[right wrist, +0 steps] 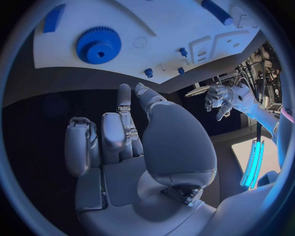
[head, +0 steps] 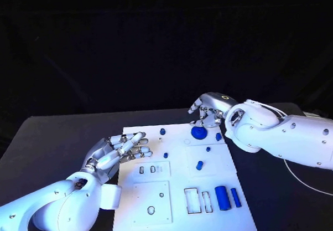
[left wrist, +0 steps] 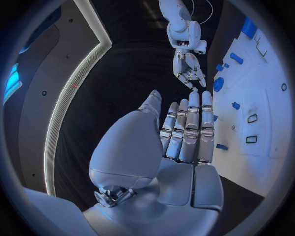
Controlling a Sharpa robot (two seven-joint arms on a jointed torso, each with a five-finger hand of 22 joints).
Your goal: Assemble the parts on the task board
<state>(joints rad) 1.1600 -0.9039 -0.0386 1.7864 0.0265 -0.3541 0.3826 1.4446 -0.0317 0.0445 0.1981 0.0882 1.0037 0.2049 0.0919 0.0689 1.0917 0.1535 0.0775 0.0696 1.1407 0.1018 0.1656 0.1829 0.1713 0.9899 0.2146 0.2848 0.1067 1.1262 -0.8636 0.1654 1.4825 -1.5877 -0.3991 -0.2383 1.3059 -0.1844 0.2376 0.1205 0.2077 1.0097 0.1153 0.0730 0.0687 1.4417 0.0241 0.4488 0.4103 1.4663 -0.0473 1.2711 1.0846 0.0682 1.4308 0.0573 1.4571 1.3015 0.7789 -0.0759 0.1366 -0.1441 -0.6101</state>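
Note:
The white task board (head: 186,225) lies in the middle of the black table. A blue gear (head: 199,132) sits near its far edge, also seen in the right wrist view (right wrist: 98,45). Small blue pegs (head: 199,166) stand about the board's middle. Two blue cylinders (head: 221,192) lie side by side near the right edge. My right hand (head: 208,111) hovers just beyond the gear, fingers apart and pointing down, holding nothing. Over the board's far left corner, my left hand (head: 122,148) is stretched flat and empty, with its fingers (left wrist: 187,130) straight.
Rectangular slots (head: 192,201) and an oval hole (head: 151,210) mark the board's near part. A white cable (head: 318,180) loops over the table on the right. Bare black table (head: 49,144) lies left of the board.

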